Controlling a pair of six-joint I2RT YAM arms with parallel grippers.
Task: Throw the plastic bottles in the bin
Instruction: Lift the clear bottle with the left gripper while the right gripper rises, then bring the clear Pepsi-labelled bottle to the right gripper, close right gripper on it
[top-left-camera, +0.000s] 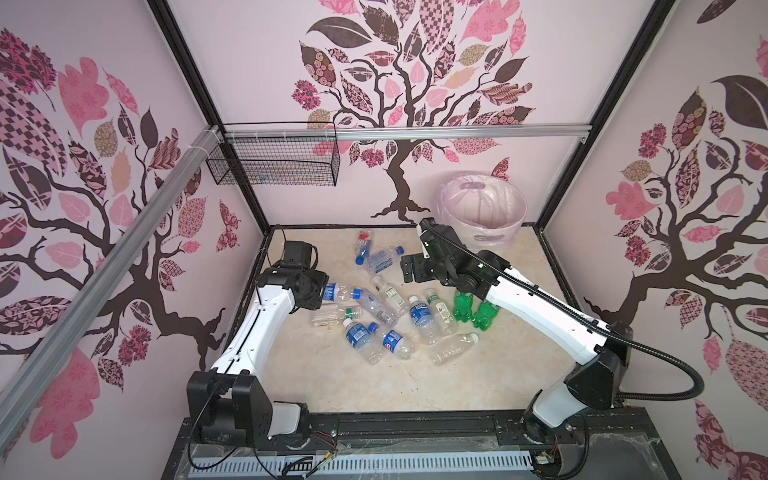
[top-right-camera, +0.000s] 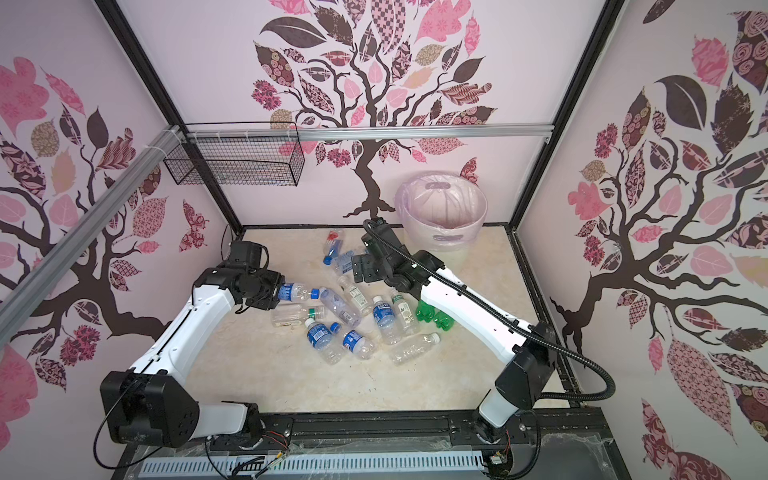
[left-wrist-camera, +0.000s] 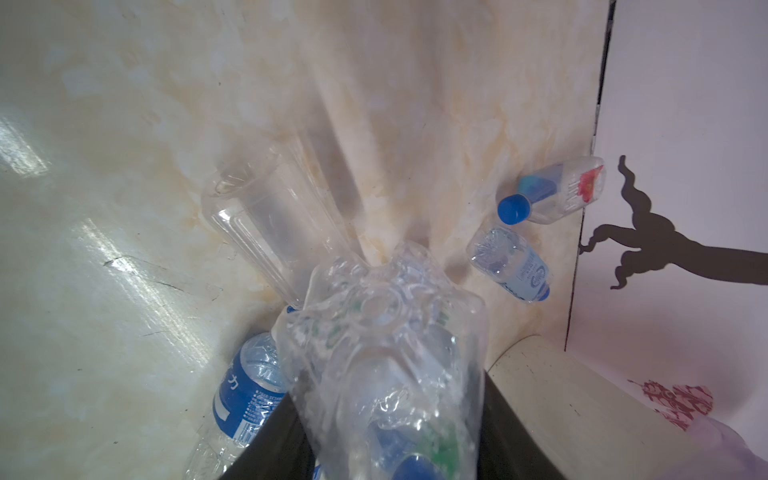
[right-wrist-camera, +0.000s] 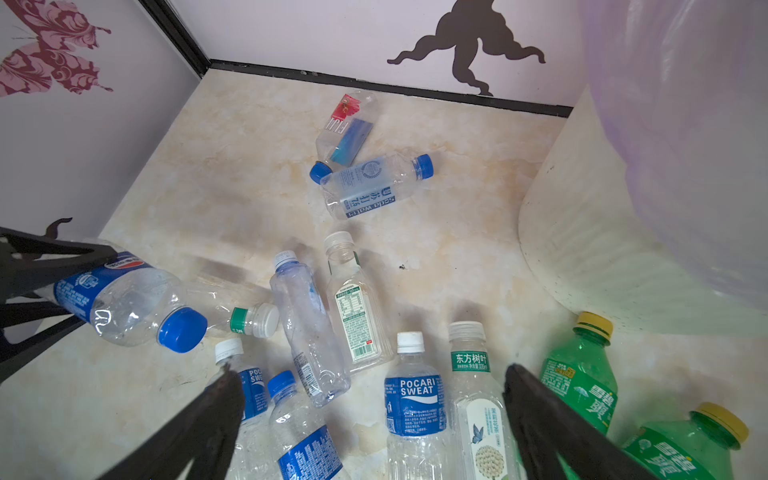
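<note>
1. Left claw (top-left-camera: 321, 292): clamped on blue-labelled bottle (top-left-camera: 338, 292).
2. Right claw (right-wrist-camera: 372, 376): spread wide, empty, above plastic bottles (top-left-camera: 419, 312) strewn on counter (top-left-camera: 374, 386).
3. Bin (top-left-camera: 505, 230), rear corner: apparently empty; every bottle awaits disposal.

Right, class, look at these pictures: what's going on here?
Plastic bottles are to be cleared from a table into a bin at the back. The left end effector is shut on a clear bottle with a blue label and blue cap. The right end effector is open and holds nothing; it hangs above the bottles, close to the bin. The other bottles lie scattered on the table.
</note>
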